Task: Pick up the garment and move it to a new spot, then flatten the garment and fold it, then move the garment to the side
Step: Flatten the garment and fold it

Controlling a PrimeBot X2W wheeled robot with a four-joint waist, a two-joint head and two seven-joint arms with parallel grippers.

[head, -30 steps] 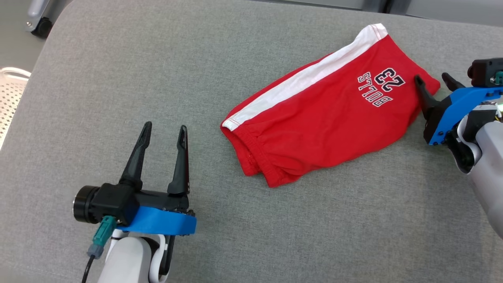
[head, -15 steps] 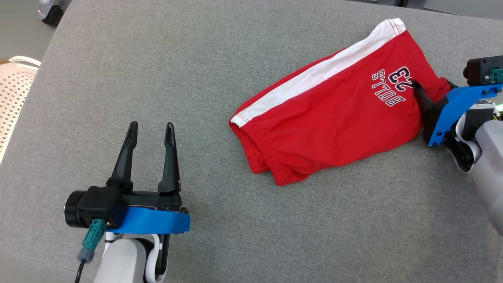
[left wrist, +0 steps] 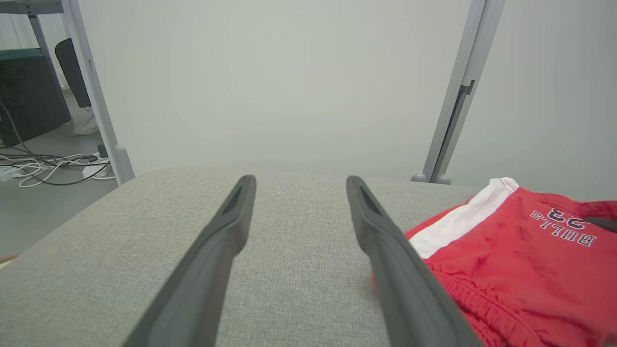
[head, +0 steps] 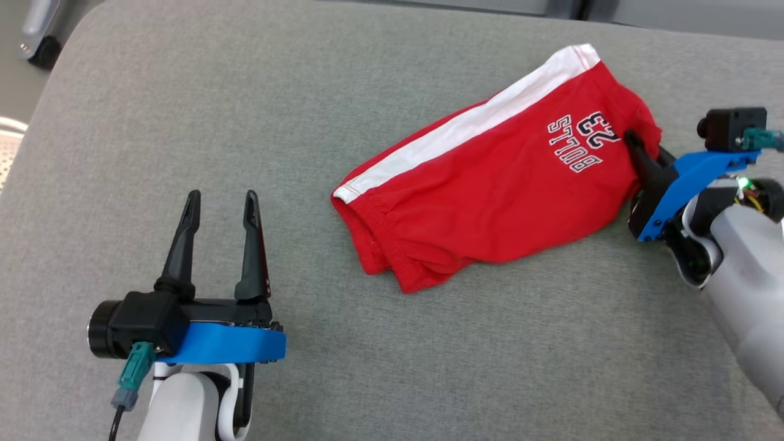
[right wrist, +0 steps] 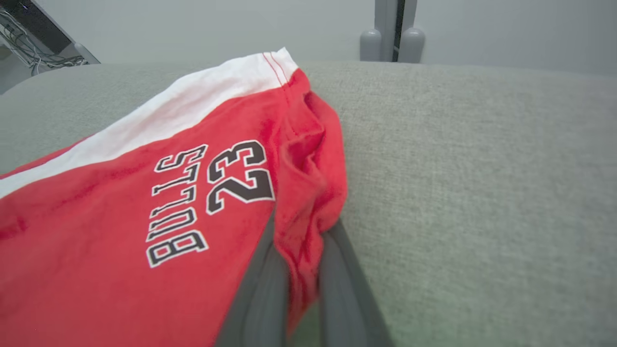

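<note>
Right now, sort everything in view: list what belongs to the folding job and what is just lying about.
Job: red shorts; right gripper, shut on the shorts' edge; left gripper, open; grey cushion underneath.
Lying about: floor cables; caster wheel; grey post.

Head looks down; low wrist views share the shorts [head: 490,190].

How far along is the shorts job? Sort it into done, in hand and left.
Done: the shorts lie nearly flat on the pad, folded in half lengthwise. In hand: the right end effector is shut on their edge. Left: further folding, setting aside; the left end effector is open.
</note>
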